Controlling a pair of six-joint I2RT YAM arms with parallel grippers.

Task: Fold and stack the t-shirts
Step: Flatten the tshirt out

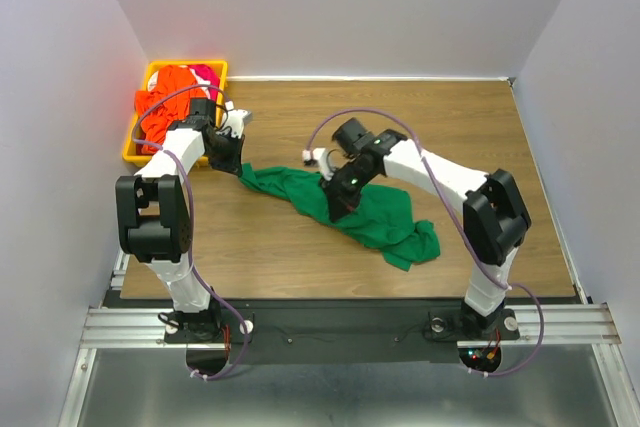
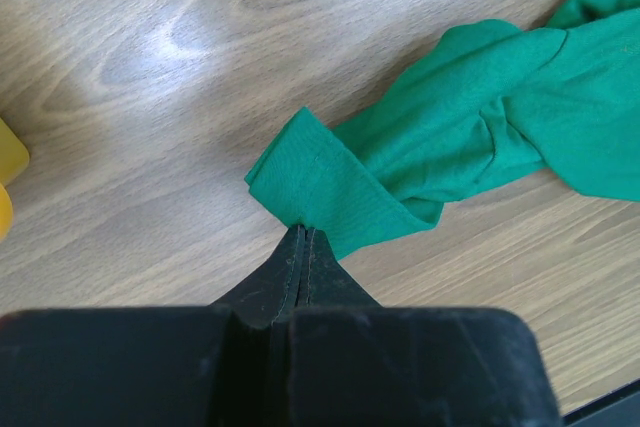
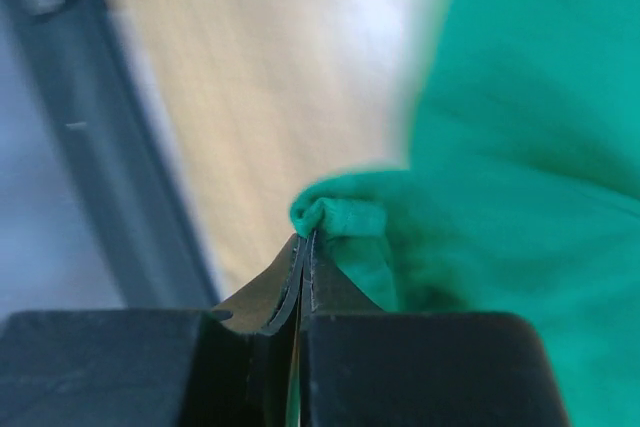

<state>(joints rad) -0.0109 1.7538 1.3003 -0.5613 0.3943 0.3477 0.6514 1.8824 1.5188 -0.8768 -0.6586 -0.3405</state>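
The dark green t-shirt (image 1: 375, 217) lies crumpled across the middle of the table, drawn out in a twisted strip toward the left. My left gripper (image 1: 232, 163) is shut on the left end of that strip; the left wrist view shows a folded corner of the green t-shirt (image 2: 330, 187) pinched at my left gripper (image 2: 303, 229). My right gripper (image 1: 335, 209) is above the shirt's middle and is shut on a rolled edge of the green t-shirt (image 3: 350, 222), seen at my right gripper (image 3: 308, 237). The orange t-shirt (image 1: 170, 107) and the red-pink t-shirt (image 1: 207, 74) lie bunched in the bin.
A yellow-orange plastic bin (image 1: 134, 145) stands at the table's far left corner, behind my left arm. White walls close the table in at the back and both sides. A metal rail (image 1: 340, 325) runs along the near edge by the arm bases.
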